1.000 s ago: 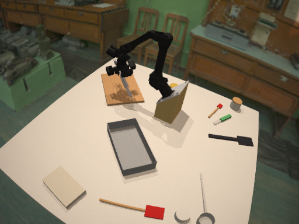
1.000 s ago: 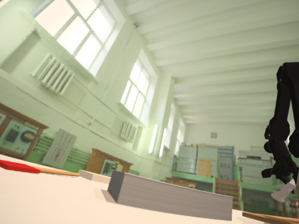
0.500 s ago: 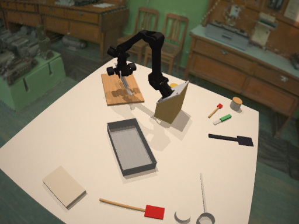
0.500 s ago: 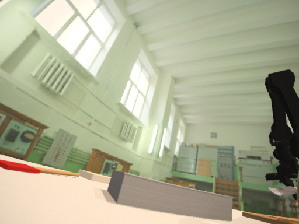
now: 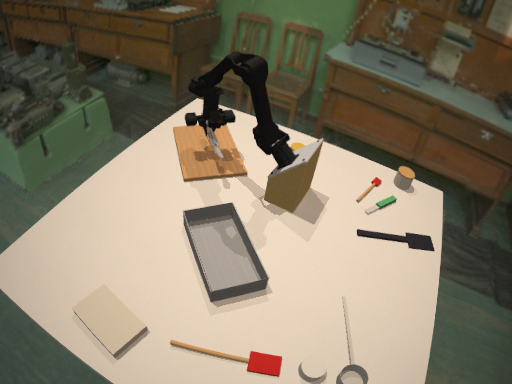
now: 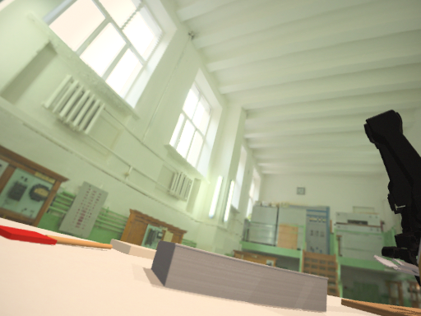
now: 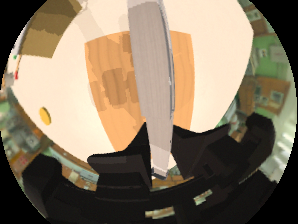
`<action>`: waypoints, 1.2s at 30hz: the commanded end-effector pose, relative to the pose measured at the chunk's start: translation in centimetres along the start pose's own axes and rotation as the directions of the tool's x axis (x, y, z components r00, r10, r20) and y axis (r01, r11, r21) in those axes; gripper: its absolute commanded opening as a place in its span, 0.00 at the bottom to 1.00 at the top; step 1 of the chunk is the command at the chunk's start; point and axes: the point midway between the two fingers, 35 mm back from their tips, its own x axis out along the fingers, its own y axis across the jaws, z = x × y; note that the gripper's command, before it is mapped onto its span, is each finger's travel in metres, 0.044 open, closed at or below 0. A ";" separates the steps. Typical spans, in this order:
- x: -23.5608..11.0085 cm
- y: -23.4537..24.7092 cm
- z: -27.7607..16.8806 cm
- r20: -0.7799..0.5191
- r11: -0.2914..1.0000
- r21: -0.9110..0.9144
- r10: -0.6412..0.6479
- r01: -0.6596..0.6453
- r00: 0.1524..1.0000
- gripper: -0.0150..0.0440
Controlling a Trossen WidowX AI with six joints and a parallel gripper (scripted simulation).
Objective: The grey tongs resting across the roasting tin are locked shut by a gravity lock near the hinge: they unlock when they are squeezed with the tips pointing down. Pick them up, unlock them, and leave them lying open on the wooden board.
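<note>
My gripper is shut on the grey tongs and holds them low over the wooden board. The tongs tilt with their tips toward the board's middle; I cannot tell whether the tips touch it. In the wrist view their arms lie close together. The grey roasting tin stands in front of the board, with nothing across it. In the exterior view only the arm's edge shows at the right.
The arm's wedge-shaped base stands right of the board. A black spatula, a small red mallet, a green-white tool and a cork-topped cylinder lie right. A beige block, a red spatula and a ladle lie near the front.
</note>
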 end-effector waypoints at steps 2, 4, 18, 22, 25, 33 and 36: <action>-0.1 -0.1 -0.2 0.014 1.000 0.007 -0.014 0.014 1.000 0.00; -0.1 -0.1 -0.2 0.014 1.000 0.007 -0.014 0.014 1.000 0.00; 1.4 -0.1 -0.2 0.015 1.000 0.005 -0.011 0.011 1.000 0.00; 2.1 -0.2 -0.2 0.015 1.000 0.004 -0.010 0.010 1.000 0.00; 2.6 -0.2 -0.2 0.015 1.000 0.004 -0.009 0.009 1.000 0.00; 3.3 -0.2 -0.1 0.015 1.000 0.003 -0.008 0.008 1.000 0.00; 3.1 -0.3 -0.1 0.016 1.000 -0.002 -0.011 0.011 1.000 0.04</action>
